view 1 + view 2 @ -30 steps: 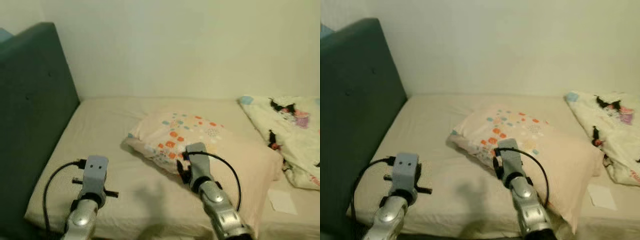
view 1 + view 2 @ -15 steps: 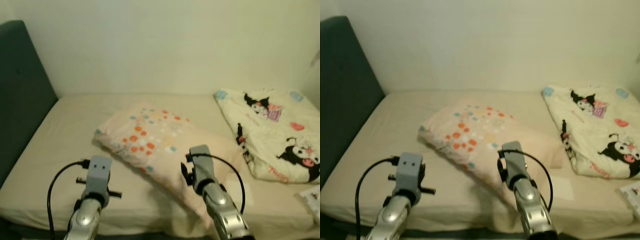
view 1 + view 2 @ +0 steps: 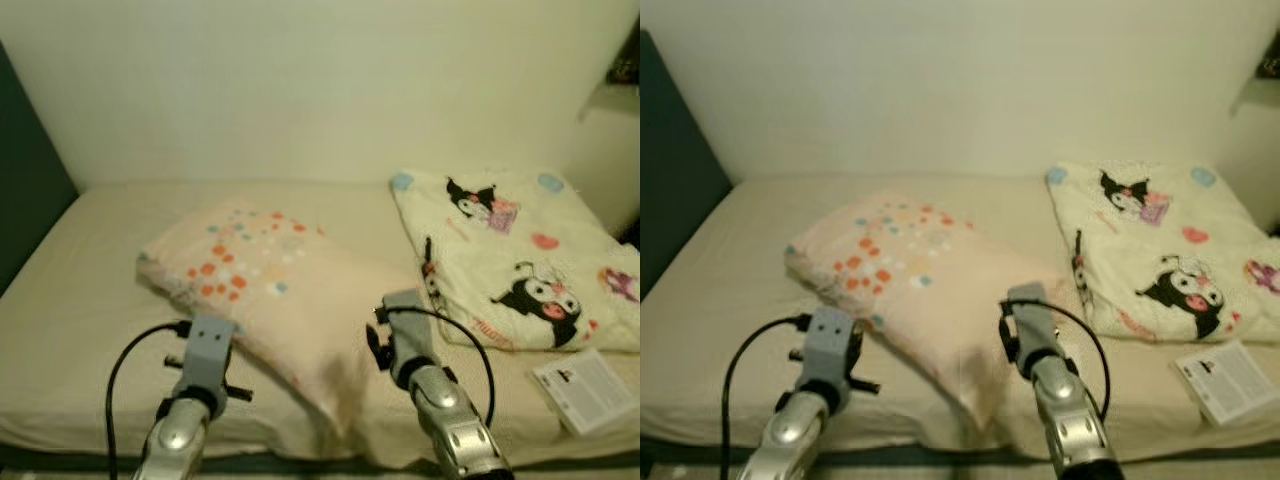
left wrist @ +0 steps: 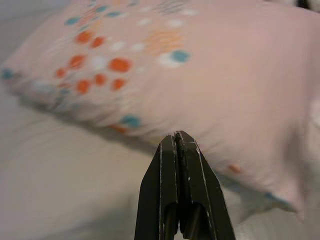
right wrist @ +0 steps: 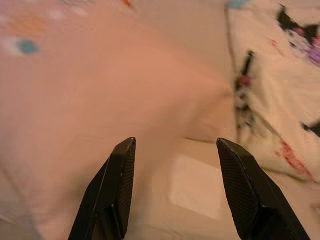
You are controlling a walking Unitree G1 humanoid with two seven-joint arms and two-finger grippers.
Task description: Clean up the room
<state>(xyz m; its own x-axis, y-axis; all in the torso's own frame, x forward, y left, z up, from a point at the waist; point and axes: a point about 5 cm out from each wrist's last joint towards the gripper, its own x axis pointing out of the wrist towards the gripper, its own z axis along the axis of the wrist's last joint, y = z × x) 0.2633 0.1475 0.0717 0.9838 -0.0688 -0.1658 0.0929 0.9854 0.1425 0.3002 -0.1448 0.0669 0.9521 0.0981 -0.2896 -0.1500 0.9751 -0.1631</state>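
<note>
A pink pillow (image 3: 265,285) with orange and blue dots lies across the middle of the bed (image 3: 70,290). A folded cream blanket (image 3: 500,255) with black cartoon figures lies to its right. A small white booklet (image 3: 585,388) rests near the bed's front right edge. My left gripper (image 4: 176,142) is shut with nothing in it, just short of the pillow's (image 4: 165,70) near side. My right gripper (image 5: 172,150) is open, above the pillow's right end (image 5: 75,100) and a white paper (image 5: 197,187) on the sheet.
A dark headboard (image 3: 25,190) stands at the bed's left end. A pale wall (image 3: 320,90) runs behind the bed. A dark shelf edge (image 3: 620,80) shows at the top right corner.
The camera has swung right: headboard and pillow have slid left, and the booklet and more of the blanket have come into view. Both arms keep the same pose.
</note>
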